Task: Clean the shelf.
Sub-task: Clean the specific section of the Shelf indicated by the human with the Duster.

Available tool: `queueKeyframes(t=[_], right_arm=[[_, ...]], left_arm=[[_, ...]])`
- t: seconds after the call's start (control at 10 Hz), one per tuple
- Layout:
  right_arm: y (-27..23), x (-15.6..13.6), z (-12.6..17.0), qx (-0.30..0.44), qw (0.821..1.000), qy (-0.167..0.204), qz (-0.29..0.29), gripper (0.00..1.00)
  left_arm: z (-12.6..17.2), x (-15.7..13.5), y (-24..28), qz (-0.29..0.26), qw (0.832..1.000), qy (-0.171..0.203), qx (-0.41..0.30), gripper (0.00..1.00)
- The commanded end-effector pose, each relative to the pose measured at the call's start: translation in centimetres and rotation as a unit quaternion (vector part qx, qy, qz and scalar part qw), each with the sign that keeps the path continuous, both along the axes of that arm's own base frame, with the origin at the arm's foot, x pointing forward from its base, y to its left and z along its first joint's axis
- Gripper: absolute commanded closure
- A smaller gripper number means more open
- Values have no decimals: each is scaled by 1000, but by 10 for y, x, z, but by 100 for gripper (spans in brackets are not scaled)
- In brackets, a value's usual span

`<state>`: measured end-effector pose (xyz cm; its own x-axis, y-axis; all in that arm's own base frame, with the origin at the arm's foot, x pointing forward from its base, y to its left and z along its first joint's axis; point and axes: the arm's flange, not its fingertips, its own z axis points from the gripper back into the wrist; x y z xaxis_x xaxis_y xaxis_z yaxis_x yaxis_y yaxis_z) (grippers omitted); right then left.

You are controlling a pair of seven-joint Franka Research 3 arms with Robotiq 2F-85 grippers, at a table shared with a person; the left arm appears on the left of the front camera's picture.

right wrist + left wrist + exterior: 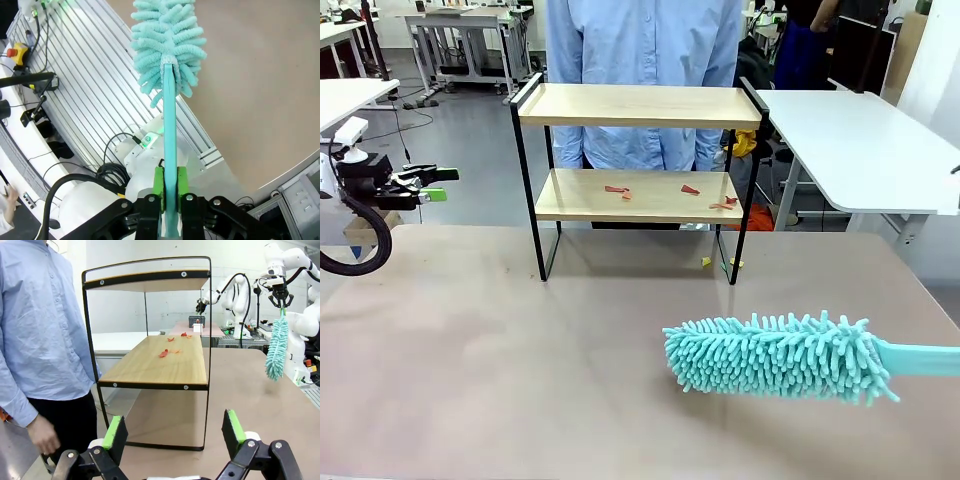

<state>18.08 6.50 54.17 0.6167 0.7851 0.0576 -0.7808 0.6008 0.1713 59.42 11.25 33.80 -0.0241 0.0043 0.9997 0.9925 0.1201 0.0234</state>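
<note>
Nearest the robot, the turquoise duster (775,357) crosses the front view's lower right, its long axis running left to right: the fluffy head points toward the robot's left and the flat handle runs off the right edge. The right gripper (169,182) is clamped on that handle, one green pad on each side; seen from the left wrist, the duster hangs head-down from it, clear of the brown table (470,350). At the left edge of the front view the left gripper (432,183) hovers above table height with its fingers wide apart and nothing between them, aimed toward the robot's right. Farther back, the shelf (638,105) stands upright on the far part of the table, its long axis lying across the table from left to right and its open front facing the robot; the left wrist camera looks along that axis at one end frame. Several red scraps (620,190) lie scattered on the lower board, while the top board looks bare. A few small yellow and green bits (707,262) lie on the table just beside the shelf's right front foot. Just behind the shelf stands a person (640,40) in a light blue shirt, one hand (44,434) hanging down at the side
</note>
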Motion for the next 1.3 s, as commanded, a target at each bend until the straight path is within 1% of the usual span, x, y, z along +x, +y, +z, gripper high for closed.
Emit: queueKeyframes(t=[0.0, 1.2], right_arm=[[2, 0, 1, 7, 1000, 1, -8, 87], [2, 0, 1, 7, 1000, 1, -8, 87]], left_arm=[[3, -2, 0, 0, 1000, 0, -1, 0], [3, -2, 0, 0, 1000, 0, -1, 0]])
